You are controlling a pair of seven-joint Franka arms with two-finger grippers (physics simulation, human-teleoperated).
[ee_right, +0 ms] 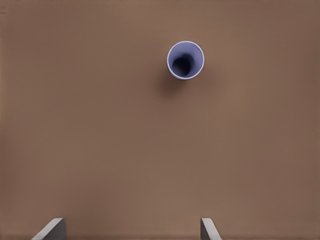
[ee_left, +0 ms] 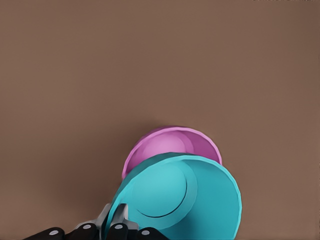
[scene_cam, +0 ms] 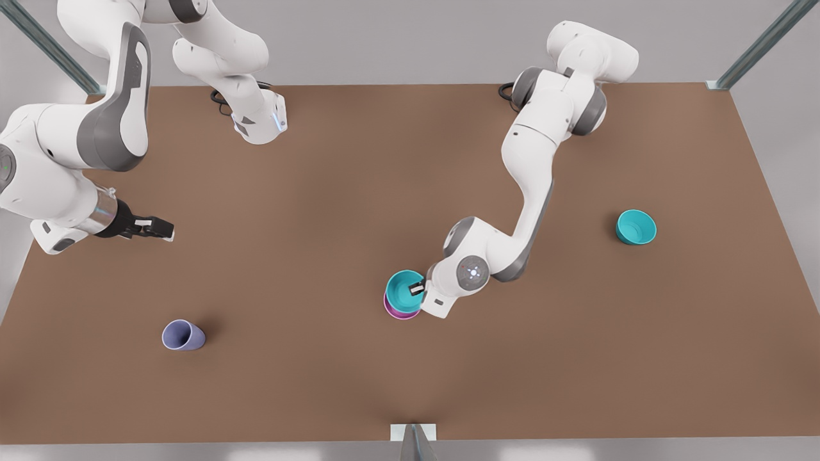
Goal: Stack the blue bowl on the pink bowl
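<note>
The blue bowl [scene_cam: 402,288] [ee_left: 200,195] is tilted just above the pink bowl [scene_cam: 396,312] [ee_left: 165,142], covering most of it. I cannot tell whether the two touch. My left gripper [scene_cam: 419,289] [ee_left: 116,222], on the arm at the front view's right, is shut on the blue bowl's rim. My right gripper [scene_cam: 161,228] [ee_right: 131,229] waits open and holds nothing at the front view's left, well away from both bowls.
A second turquoise bowl [scene_cam: 636,227] sits on the brown table [scene_cam: 307,256] at the front view's right. A lavender-blue cup [scene_cam: 182,335] [ee_right: 185,60] stands near the front left, below my right gripper.
</note>
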